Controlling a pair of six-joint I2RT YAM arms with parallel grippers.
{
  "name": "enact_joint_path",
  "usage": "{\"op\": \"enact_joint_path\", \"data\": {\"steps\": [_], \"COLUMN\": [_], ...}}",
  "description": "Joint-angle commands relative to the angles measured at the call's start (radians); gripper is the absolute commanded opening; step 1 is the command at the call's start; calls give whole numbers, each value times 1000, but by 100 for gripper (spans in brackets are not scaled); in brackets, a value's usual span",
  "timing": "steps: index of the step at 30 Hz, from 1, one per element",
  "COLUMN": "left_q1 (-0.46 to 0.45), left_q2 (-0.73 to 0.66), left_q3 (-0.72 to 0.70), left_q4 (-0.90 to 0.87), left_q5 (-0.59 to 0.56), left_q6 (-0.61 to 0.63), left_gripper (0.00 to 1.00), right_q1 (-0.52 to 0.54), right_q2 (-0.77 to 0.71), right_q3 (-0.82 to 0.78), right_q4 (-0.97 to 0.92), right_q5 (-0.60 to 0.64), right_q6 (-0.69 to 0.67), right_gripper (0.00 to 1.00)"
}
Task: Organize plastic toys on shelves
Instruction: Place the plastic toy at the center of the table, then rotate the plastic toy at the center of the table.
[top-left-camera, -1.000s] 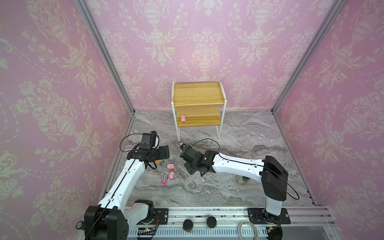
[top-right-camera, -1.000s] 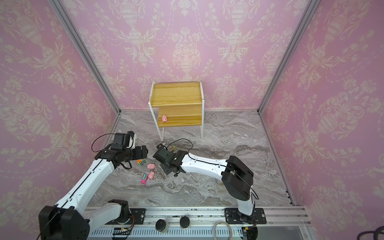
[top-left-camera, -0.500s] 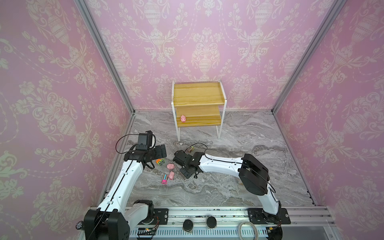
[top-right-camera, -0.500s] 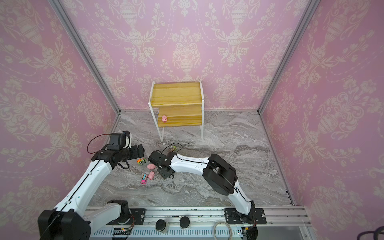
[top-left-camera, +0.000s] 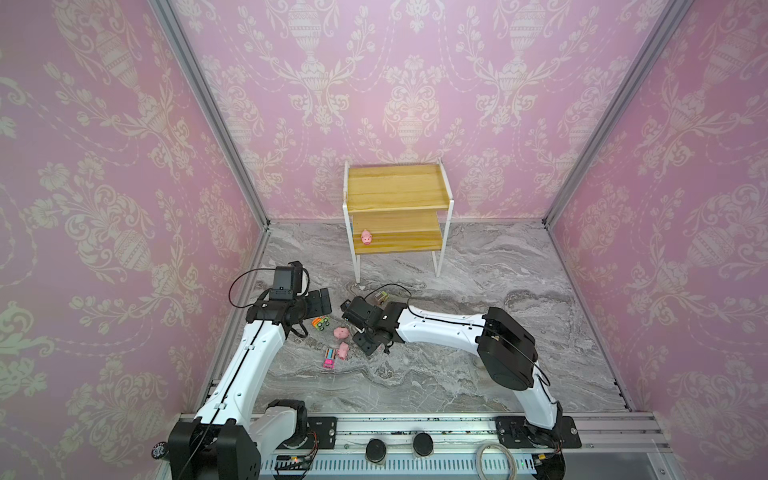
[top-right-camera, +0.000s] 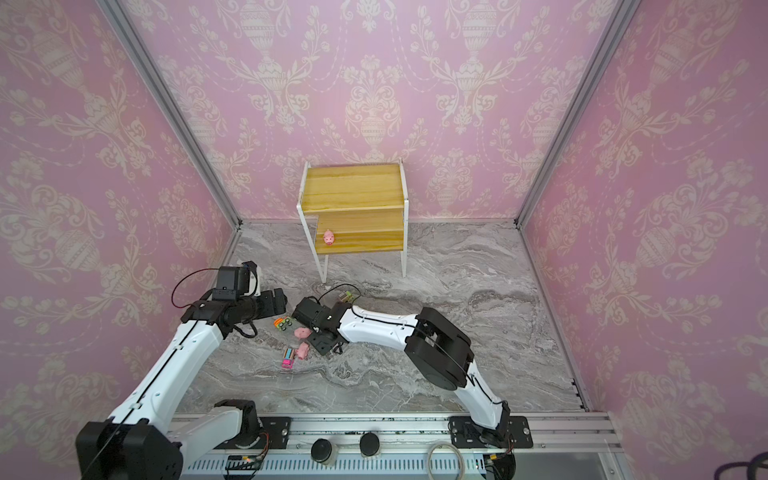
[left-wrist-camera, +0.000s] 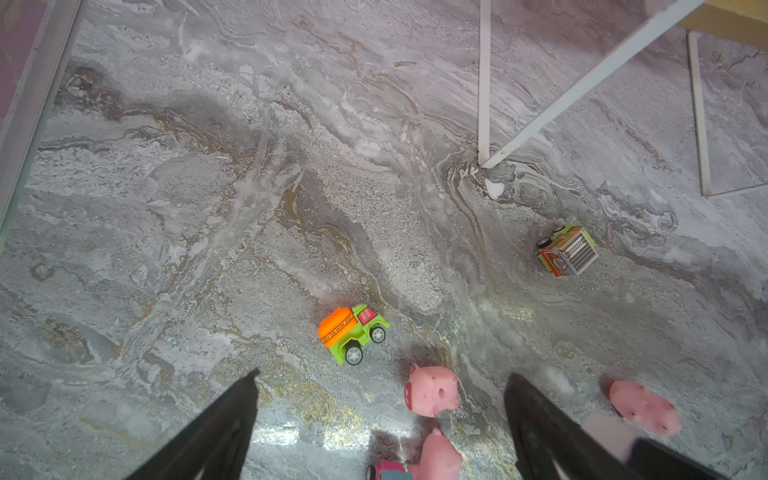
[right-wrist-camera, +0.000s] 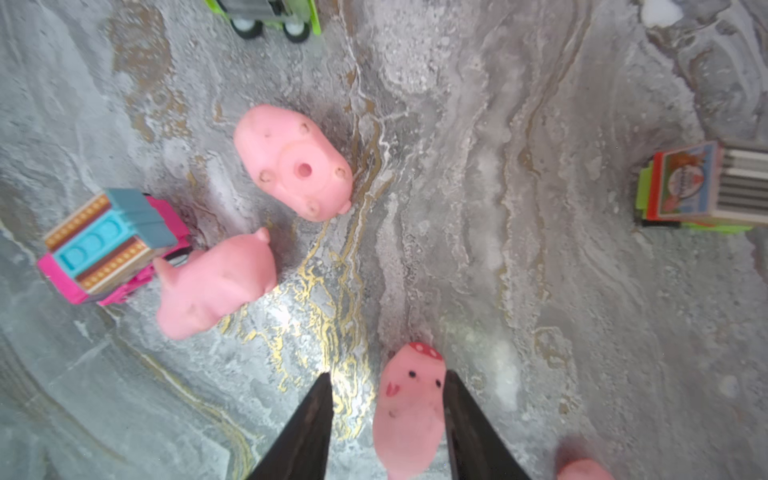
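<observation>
The right gripper (right-wrist-camera: 388, 374) stands with its jaws apart around a pink pig (right-wrist-camera: 409, 415) lying on the marble floor (right-wrist-camera: 540, 291); one finger touches its side and the other leaves a gap, so nothing is clamped. The pig looks light, soft and rounded, likely to squirt out, so a gentle pinch across the fat middle of its body seems best. The left gripper (left-wrist-camera: 383, 374) hangs wide apart and empty above a second pig (left-wrist-camera: 432, 395) near the orange truck (left-wrist-camera: 353, 332). Well apart, the shelf (top-left-camera: 407, 243) holds one more pig (top-left-camera: 366, 237) on its lower board
</observation>
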Motion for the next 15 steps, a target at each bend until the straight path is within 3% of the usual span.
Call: {"op": "enact_joint_path", "data": {"steps": [1, 7, 15], "left_q1": [8, 9, 8], "left_q2": [-21, -24, -71], "left_q3": [9, 6, -20], "left_q4": [-18, -15, 27], "left_q5": [-7, 6, 76], "left_q6": [-14, -14, -5], "left_gripper": [95, 96, 99], "right_q1": [0, 0, 1], "right_q2": [-116, -229, -264], "right_q3": [-83, -275, -527], "right_q4": [108, 236, 486], "right_q5": [-24, 18, 13], "right_q6": [13, 72, 129], "right_gripper": [47, 53, 62]}}
